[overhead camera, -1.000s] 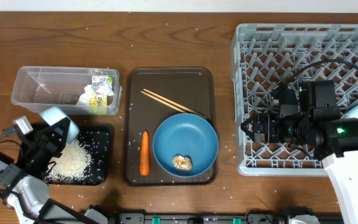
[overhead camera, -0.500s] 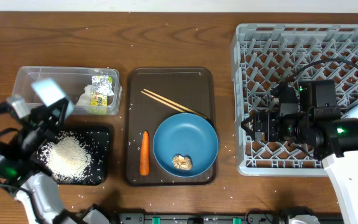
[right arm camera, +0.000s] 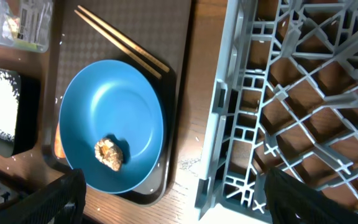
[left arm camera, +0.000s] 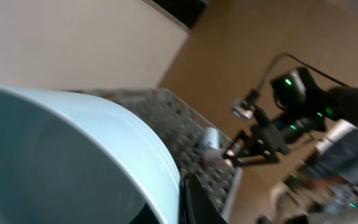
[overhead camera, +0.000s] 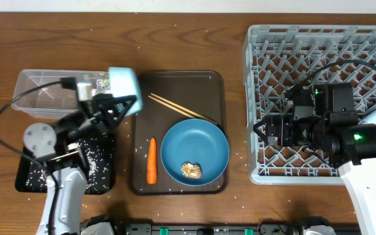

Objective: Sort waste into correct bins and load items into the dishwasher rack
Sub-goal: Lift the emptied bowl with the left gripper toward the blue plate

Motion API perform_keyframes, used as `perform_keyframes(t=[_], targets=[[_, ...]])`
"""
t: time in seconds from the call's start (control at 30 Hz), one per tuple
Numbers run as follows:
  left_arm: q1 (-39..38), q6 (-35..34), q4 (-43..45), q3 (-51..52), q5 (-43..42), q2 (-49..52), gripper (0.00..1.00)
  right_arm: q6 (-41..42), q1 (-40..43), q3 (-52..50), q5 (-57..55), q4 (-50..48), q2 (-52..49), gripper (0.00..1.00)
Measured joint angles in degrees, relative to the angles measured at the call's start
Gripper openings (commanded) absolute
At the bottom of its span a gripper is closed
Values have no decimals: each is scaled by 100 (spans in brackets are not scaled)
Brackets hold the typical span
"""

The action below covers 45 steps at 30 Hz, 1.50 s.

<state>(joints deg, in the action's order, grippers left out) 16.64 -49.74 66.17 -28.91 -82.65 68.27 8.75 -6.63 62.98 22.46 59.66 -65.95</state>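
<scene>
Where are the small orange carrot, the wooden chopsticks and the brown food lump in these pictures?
small orange carrot (overhead camera: 151,160): overhead view, middle of its body.
wooden chopsticks (right arm camera: 120,38): right wrist view, midway along the pair.
brown food lump (right arm camera: 109,153): right wrist view, centre of the lump.

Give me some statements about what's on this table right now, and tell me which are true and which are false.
1. The brown food lump lies on the dark-blue plate. True.
2. The carrot lies on the plate too. False: it lies on the brown serving tray, left of the plate.
3. The left gripper holds a light-blue cup. True.
4. The right gripper is open above the dishwasher rack. True.
5. The chopsticks stand in the rack. False: they lie on the serving tray.
</scene>
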Motion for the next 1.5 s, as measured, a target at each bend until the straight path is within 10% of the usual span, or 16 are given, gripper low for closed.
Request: perform_keyframes(t=[0.67, 1.03, 1.5], targets=[[-435, -79, -1471, -28, 1604, 22, 6, 140, 0, 0, 2, -26, 0, 86], [-839, 1287, -3744, -111, 3486, 48, 6, 468, 0, 0, 2, -87, 0, 86], [-3685, 4164, -7355, -1631, 4623, 48, 6, 466, -2, 0, 4, -210, 0, 85]])
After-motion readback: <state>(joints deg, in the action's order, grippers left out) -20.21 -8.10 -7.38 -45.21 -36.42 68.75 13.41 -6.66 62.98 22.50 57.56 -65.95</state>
